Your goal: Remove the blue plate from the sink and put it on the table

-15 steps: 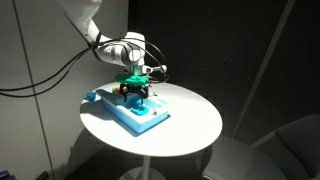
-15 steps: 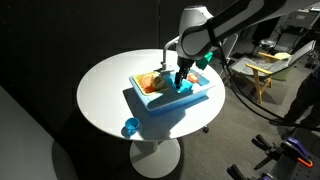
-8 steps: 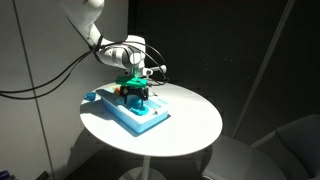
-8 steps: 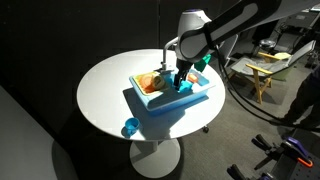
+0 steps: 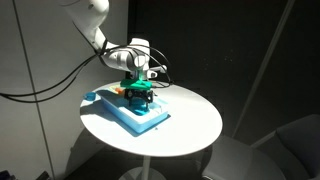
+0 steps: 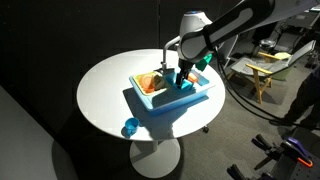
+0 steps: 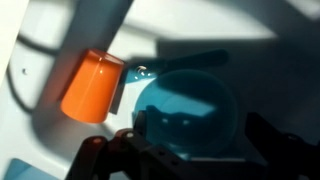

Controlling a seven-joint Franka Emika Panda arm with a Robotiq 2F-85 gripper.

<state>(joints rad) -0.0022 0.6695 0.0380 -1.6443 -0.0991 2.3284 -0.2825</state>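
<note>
Looking into the sink (image 6: 165,108), we find the blue plate (image 7: 186,108) lying flat in the basin beside an orange cup (image 7: 92,86). Our gripper (image 7: 190,158) has its jaws spread astride it, not yet gripping. Lifting and placing near the table (image 6: 105,85) edge remain.

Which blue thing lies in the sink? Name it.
The plate, beside the orange cup; the other blue thing lies outside on the table.
</note>
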